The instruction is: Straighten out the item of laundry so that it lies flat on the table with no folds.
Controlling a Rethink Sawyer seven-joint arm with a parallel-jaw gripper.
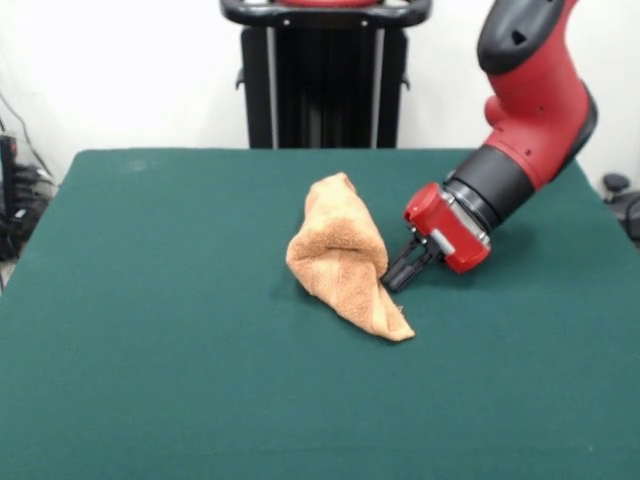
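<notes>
The light orange-tan terry towel [345, 258] sits bunched in a thick, folded heap near the middle of the large desk covered in dark green felt-like cloth [150, 360], and everything else I place from that heap. Its long axis runs on a slant: a rounded, raised end points toward the black pedestal [322, 75] at the far side, and a flatter, tapering corner trails toward the near edge of the desk and a little toward the arm's side. The robot's gripper [404, 270], black jaws on a red wrist, is pressed in at the towel's flank on the side away from the bare expanse of felt, about halfway along that slanted axis, where the cloth folds under itself. The jaws point down and inward toward the heap, tips touching or just at the fabric edge; they look close together, but I cannot tell whether they have cloth pinched or are simply nosing against it. The red and black arm [530, 100] leans in steeply from the upper side, forearm angled down toward the towel, wrist low over the felt. The towel lies directly ahead of the jaws, so my guess is the next move hangs on catching that flank edge and drawing it outward, away from the heap, to open the fold.
</notes>
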